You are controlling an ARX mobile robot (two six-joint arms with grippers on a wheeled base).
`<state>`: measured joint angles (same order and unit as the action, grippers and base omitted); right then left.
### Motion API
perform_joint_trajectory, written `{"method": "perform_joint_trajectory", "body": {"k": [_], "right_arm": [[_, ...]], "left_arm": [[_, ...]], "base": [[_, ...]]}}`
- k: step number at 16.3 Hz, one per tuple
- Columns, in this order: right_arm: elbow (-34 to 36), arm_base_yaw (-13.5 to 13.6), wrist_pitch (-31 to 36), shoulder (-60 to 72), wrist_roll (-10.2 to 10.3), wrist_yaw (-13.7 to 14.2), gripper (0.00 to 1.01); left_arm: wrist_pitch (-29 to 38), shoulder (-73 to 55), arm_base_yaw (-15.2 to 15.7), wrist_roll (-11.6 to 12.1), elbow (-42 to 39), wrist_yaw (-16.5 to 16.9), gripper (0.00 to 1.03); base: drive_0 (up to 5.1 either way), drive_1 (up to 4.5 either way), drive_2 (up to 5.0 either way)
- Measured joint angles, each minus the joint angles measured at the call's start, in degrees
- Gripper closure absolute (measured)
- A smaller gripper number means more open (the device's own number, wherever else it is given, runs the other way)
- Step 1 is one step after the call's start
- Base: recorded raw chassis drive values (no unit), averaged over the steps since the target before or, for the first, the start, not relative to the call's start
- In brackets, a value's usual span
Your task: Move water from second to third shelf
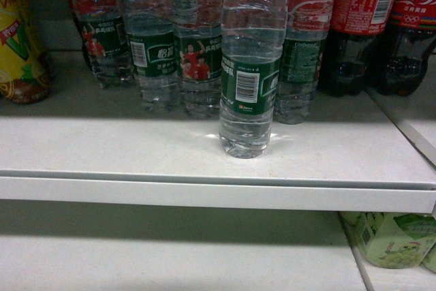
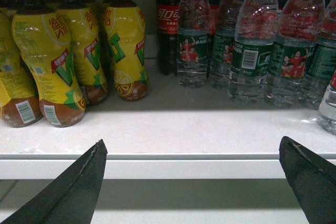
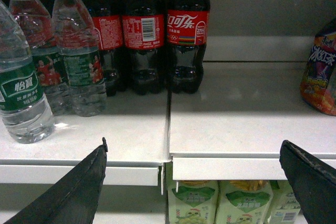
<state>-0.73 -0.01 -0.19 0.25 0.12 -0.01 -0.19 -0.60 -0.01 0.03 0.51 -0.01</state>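
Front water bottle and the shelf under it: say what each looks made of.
Water bottle: clear thin plastic, glossy; ribs and water show through, and the green label looks like printed film. Shelf: probably white-painted metal, smooth and matte, with a folded front lip.

A: Free room, head view?

B: Bare shelf (image 1: 102, 148) across the lower left and lower right of the frame; one water bottle (image 1: 251, 66) stands forward alone, centre.

A: Obstacles behind?

B: Row of water bottles (image 1: 153, 39) close behind it, cola bottles (image 1: 368, 25) upper right, yellow drink bottle (image 1: 17, 46) upper left.

A: Right wrist view?

B: Open shelf right of the cola bottles; a drink bottle (image 3: 321, 72) at the right edge.
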Motion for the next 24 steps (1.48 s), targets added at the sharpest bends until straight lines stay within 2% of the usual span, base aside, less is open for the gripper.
{"method": "perform_joint_trajectory", "body": {"k": [24], "right_arm": [[0.00,0.00,0.00,0.00,0.00,0.00,0.03]], "left_arm": [[0.00,0.00,0.00,0.00,0.00,0.00,0.05]], "base": [[0.0,0.00,0.0]]}}
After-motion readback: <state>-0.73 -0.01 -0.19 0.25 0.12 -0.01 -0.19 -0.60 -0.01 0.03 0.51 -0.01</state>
